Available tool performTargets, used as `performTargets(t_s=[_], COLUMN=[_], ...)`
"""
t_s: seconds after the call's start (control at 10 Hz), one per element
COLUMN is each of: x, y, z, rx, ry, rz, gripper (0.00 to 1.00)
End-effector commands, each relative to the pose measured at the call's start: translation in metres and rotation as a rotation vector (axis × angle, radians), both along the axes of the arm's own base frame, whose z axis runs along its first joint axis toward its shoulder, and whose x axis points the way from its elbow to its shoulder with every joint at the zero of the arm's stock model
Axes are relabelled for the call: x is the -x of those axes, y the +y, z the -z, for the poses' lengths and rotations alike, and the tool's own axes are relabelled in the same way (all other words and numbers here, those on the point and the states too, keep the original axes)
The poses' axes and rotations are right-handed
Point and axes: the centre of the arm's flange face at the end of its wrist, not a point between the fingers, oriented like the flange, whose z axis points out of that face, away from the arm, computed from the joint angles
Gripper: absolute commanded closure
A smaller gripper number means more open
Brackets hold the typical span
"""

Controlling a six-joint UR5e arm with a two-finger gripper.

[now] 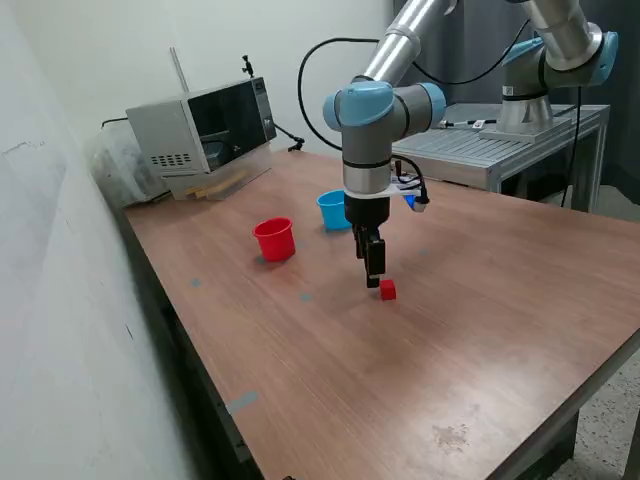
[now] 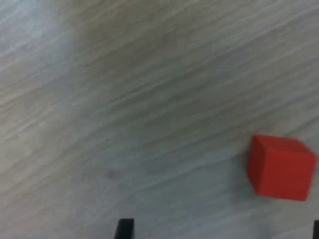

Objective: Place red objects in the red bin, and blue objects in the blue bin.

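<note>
Supporting surface: a wooden table [image 1: 480,330] fills most of the exterior view, from upper left to lower right.
Arm: the UR5e arm [image 1: 385,110] comes down from the upper middle of the exterior view and points straight down at the table's centre.
Microwave: a grey microwave [image 1: 200,130] sits at the upper left of the exterior view, at the table's far corner.
Red bin: the red cup [image 1: 274,239] stands upright, left of centre in the exterior view, well apart from the gripper.
Blue bin: the light blue cup [image 1: 332,209] stands just right of the red cup, partly behind the arm's wrist.
Gripper: the gripper [image 1: 374,278] hangs low over the table with nothing visibly between its fingers; they stand wide open. Two dark fingertips show at the wrist view's bottom edge.
Red cube: one small red cube [image 1: 388,290] [image 2: 280,168] rests on the table just beside the gripper's tip, at its lower right in the exterior view, outside the fingers.
</note>
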Motion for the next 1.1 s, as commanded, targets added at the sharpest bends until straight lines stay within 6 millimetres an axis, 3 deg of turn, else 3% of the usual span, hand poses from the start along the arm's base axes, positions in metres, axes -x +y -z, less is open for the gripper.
performTargets(t_s=[0.0, 0.3, 0.7, 1.0], x=[-0.004, -0.011, -0.014, -0.021], y=[0.002, -0.025, -0.03, -0.044], z=[0.013, 0.011, 0.013, 0.013], rx=[-0.002, -0.001, 0.003, 0.005], ry=[-0.019, -0.016, -0.02, -0.027], rz=[0.002, -0.033, -0.04, -0.072], gripper=[0.0, 0.0, 0.0, 0.0])
